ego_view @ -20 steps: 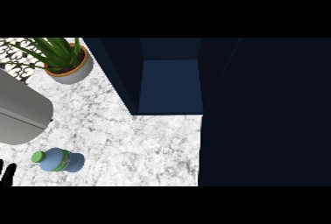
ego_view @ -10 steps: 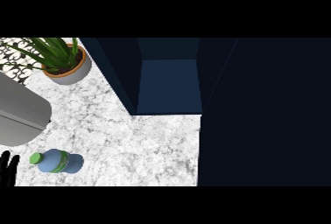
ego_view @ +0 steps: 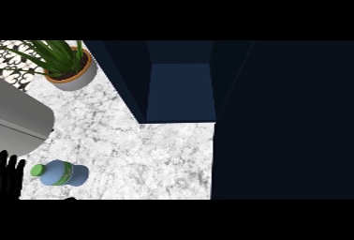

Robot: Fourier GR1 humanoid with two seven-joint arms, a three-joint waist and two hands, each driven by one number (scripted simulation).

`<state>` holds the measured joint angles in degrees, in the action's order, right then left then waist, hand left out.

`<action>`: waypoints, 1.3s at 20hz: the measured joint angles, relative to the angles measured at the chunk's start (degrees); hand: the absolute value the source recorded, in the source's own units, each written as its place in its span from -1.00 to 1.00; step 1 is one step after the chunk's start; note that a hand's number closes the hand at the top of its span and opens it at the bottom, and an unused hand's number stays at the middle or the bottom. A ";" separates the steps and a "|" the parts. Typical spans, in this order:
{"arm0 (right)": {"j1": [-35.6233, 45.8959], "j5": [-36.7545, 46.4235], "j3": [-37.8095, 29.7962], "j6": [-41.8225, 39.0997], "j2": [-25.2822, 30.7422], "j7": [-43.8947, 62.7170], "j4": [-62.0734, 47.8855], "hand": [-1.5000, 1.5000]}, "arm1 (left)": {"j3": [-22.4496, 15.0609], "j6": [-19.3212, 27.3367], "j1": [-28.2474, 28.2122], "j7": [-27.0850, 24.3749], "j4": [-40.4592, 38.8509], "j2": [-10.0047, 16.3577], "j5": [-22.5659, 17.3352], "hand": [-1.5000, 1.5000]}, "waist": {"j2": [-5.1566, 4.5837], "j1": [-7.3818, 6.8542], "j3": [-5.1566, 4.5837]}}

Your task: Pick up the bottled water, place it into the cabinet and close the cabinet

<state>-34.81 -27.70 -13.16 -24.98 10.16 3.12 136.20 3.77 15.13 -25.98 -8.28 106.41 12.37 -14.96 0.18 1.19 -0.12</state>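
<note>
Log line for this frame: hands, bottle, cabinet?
left robot hand: open, beside bottled water | bottled water: on counter, ungrasped | cabinet: open | right robot hand: unseen

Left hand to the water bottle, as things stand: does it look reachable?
Probably yes. The left hand shows at the view's left edge, fingers straight, close beside the water bottle on the counter. Nothing stands between them; the grey object sits further back.

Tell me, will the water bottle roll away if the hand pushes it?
Probably: the bottled water has a round body, so a nudge could roll or tip it. The marble counter looks smooth, so it might slide too. The left hand beside it is open, not holding it.
</note>
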 measured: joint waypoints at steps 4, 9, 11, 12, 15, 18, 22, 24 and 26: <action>-0.71 -0.95 -0.70 -0.69 0.69 -0.77 -0.05 -1.00 | 1.78 -1.80 3.00 -1.88 -6.82 0.03 -1.10 -1.00 | -0.01 0.07 -0.01; -2.10 -2.15 -2.01 -2.15 1.53 -2.19 -0.33 -1.00 | 4.19 -4.89 6.46 -5.20 -16.62 0.20 -2.64 -1.00 | -0.03 0.16 -0.02; -2.83 -2.71 -2.95 -2.89 2.33 -2.68 -0.42 -1.00 | 4.51 -5.45 8.00 -6.59 -20.22 -0.18 -2.53 -1.00 | -0.04 0.24 -0.02; -3.20 -2.98 -2.65 -2.91 2.43 -2.63 -0.38 -1.00 | 4.76 -5.67 9.02 -7.28 -22.20 -0.29 -2.48 -1.00 | -0.06 0.31 -0.04; -4.84 -3.71 -3.13 -3.77 2.51 -3.58 -0.47 -1.00 | 5.55 -6.35 10.86 -9.65 -27.60 -0.65 -2.19 -1.00 | -0.05 0.33 -0.03; -5.28 -4.45 -3.56 -4.06 2.86 -4.31 -0.61 -1.00 | 6.02 -6.84 12.20 -12.74 -32.29 -1.56 -1.75 -1.00 | -0.07 0.15 -0.03; -6.63 -5.31 -3.44 -4.60 3.00 -5.33 -0.62 -1.00 | 7.96 -9.34 14.54 -17.14 -38.40 -2.52 -3.50 -1.00 | -0.06 0.10 -0.06; -6.99 -5.69 -3.28 -4.50 3.15 -5.61 -0.58 -1.00 | 8.57 -11.37 15.52 -18.81 -40.78 -2.88 -4.61 -1.00 | -0.07 0.02 -0.06; -7.15 -6.12 -3.57 -4.30 3.71 -5.72 -0.65 -1.00 | 8.93 -14.42 16.21 -21.08 -43.71 -3.12 -5.62 -1.00 | -0.09 -0.03 -0.08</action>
<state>-41.96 -33.82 -16.73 -29.29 13.88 -2.60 135.55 12.71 0.71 -9.77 -29.36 62.70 9.25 -20.58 0.09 1.16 -0.20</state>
